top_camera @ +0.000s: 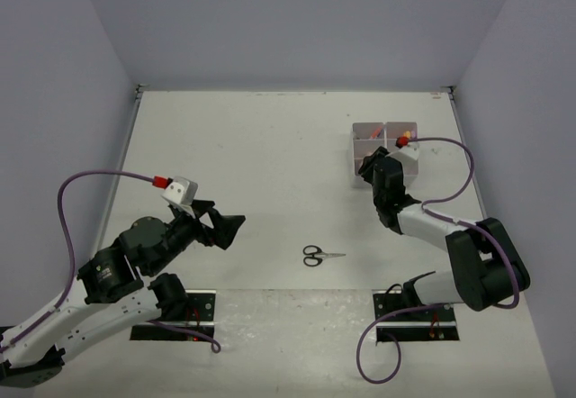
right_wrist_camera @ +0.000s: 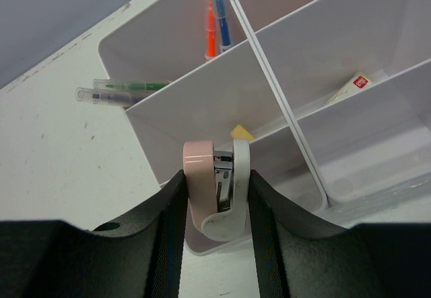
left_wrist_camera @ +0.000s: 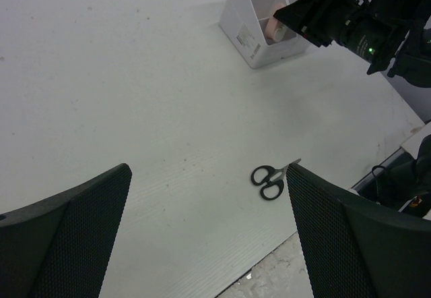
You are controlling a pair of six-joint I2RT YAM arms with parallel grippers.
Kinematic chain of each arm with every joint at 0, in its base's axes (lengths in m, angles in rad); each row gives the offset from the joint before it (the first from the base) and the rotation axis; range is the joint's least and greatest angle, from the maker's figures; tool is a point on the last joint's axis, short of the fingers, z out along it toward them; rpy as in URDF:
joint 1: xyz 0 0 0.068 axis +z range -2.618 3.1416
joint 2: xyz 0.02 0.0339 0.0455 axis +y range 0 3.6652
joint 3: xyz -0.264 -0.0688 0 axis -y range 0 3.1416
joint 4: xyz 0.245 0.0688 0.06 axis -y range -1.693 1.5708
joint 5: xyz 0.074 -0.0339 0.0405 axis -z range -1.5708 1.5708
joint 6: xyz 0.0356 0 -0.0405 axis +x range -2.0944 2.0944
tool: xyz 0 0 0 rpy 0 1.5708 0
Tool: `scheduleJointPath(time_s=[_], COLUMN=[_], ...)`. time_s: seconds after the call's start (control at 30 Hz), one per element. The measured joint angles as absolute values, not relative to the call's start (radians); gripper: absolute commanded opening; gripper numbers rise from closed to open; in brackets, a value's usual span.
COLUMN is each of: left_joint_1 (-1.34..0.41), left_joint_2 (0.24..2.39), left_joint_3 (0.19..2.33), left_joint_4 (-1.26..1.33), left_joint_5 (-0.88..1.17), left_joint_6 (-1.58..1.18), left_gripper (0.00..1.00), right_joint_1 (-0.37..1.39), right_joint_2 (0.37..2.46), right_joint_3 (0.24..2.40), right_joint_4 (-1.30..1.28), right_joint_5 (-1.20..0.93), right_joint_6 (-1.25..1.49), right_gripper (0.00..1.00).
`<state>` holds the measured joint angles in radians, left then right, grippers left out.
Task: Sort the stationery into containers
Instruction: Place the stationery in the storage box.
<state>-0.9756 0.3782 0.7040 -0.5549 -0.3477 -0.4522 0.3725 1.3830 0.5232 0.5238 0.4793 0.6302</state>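
Reference item: the white organiser box [top_camera: 367,132], which stands at the far right of the table [top_camera: 270,164].

**Right gripper** [right_wrist_camera: 215,183] – positioned at the near wall of the organiser box [right_wrist_camera: 202,102]. Its fingers pinch a pink-and-white stapler [right_wrist_camera: 225,224], one finger on each flat side. The stapler sits at the near rim, in front of the compartment that holds a small yellow piece [right_wrist_camera: 242,133].

**Box contents, right wrist view:**
- Orange and blue pens [right_wrist_camera: 214,15] stand in a far compartment.
- A green pen and a clear-barrelled pen [right_wrist_camera: 124,89] lie at the left side of the box.
- A white eraser with a red label [right_wrist_camera: 353,85] lies in a compartment to the right of the centre wall.

**Left gripper** [top_camera: 229,225] – well apart from the box, on its near-left side, above the table. Its fingers are spread wide with nothing between them.

**Black-handled scissors** [top_camera: 319,255] – flat on the table, on the near side of the box and well apart from it. Neither gripper touches them. In the left wrist view the scissors [left_wrist_camera: 268,179] lie between the spread fingers and the box [left_wrist_camera: 242,32].
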Motion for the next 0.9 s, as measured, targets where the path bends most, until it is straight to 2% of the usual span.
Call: scheduleJointPath(time_s=[0.2, 0.5, 0.6, 0.7, 0.73, 0.83, 0.9], left_joint_1=[-0.976, -0.976, -0.976, -0.976, -0.976, -0.976, -0.976], left_joint_2=[0.377, 0.377, 0.377, 0.377, 0.377, 0.377, 0.377], left_joint_3=[0.704, 0.704, 0.704, 0.704, 0.704, 0.704, 0.704], left_joint_4=[-0.555, -0.555, -0.555, -0.555, -0.555, -0.555, -0.555], left_joint_5=[-0.348, -0.348, -0.348, -0.348, -0.348, -0.348, -0.348], left_joint_6=[-0.452, -0.452, -0.452, -0.452, -0.452, -0.452, -0.452], left_gripper=[1.0, 1.0, 1.0, 1.0, 1.0, 1.0, 1.0], right_joint_1=[0.373, 0.373, 0.373, 0.372, 0.372, 0.372, 0.372], right_joint_2=[1.383, 1.383, 1.383, 1.383, 1.383, 1.383, 1.383], right_joint_3=[0.524, 0.533, 0.534, 0.534, 0.534, 0.534, 0.534], right_joint_4=[0.516, 0.496, 0.492, 0.488, 0.487, 0.487, 0.487], right_joint_5=[0.479, 0.479, 0.479, 0.477, 0.477, 0.475, 0.472], right_joint_6=[0.637, 0.644, 0.645, 0.645, 0.645, 0.644, 0.644], right_gripper=[0.39, 0.43, 0.36, 0.24, 0.24, 0.32, 0.46])
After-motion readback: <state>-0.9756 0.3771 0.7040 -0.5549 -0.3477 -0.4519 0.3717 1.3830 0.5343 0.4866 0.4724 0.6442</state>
